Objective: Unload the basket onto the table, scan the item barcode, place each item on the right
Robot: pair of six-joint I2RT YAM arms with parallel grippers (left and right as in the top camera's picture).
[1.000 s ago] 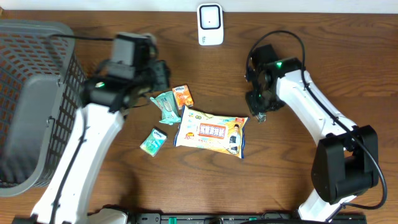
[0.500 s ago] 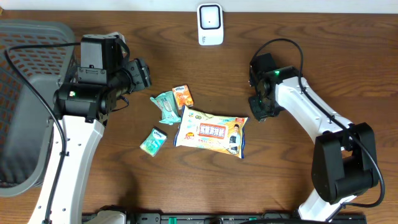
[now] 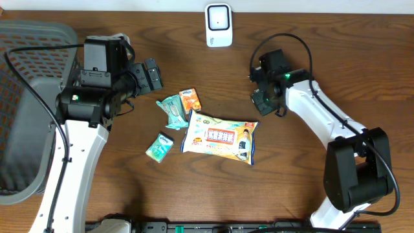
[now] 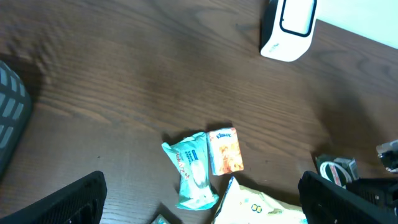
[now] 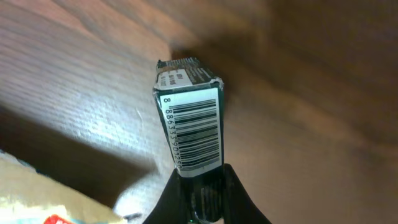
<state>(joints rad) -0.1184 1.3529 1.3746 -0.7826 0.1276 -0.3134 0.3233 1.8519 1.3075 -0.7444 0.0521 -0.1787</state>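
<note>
R gripper [image 3: 262,100] pinched shut on item [image 5: 186,73], gripped by lower end so barcode [image 5: 196,134] faces out, uncovered. Item over table, right of centre, short of scanner [image 3: 218,24] at back edge. L gripper [image 3: 152,74] wide open, empty, off toward left side, likely out of the way.

right fingers [image 5: 166,208] clamped pack [image 5: 193,124] — left fingers [image 4: 62,202] spread.

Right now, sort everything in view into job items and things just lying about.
Job: small dark barcode-labelled packet, clamped in right hand; white box-shaped scanner.
Lying about: large yellow snack bag; orange tissue pack; two teal packets; grey mesh basket.
</note>
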